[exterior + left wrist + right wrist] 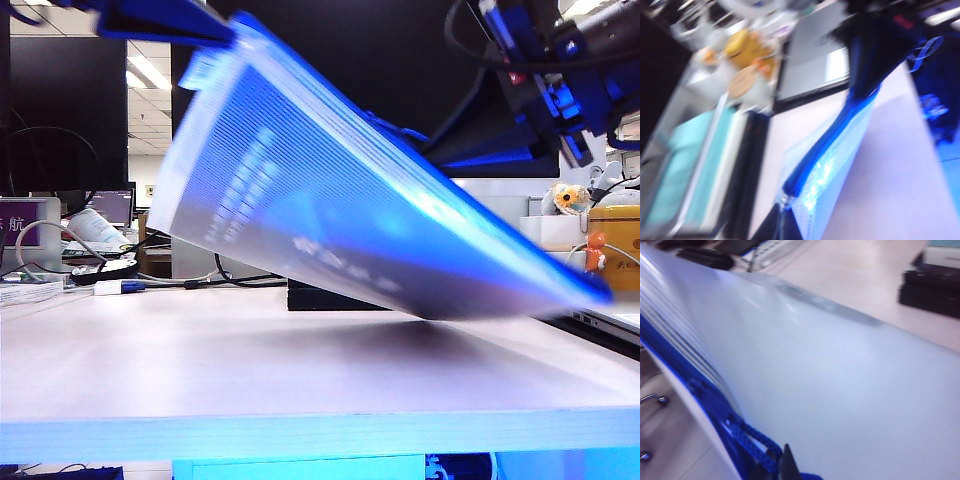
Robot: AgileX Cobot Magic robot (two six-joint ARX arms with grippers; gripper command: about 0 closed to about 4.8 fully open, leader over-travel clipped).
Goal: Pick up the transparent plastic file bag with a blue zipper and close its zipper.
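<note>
The transparent plastic file bag (330,210) hangs tilted above the table (300,370), stretched between both arms. Its grid mesh fills the right wrist view (840,380). The dark blue zipper (470,215) runs along its upper edge and shows in both wrist views (825,150) (670,355). My left gripper (170,20) is high at the far left, and its dark fingers (775,230) are shut on the bag's corner at the zip's end. My right gripper (440,145) reaches in from the upper right. It (780,467) is shut on the zipper's blue cord pull (757,442). The frames are motion-blurred.
A black box (330,295) stands on the table behind the bag. A laptop (610,320) and a yellow jar (615,240) are at the right edge, and cables (100,270) lie at the back left. Stacked teal books (700,170) stand beside the laptop (815,60).
</note>
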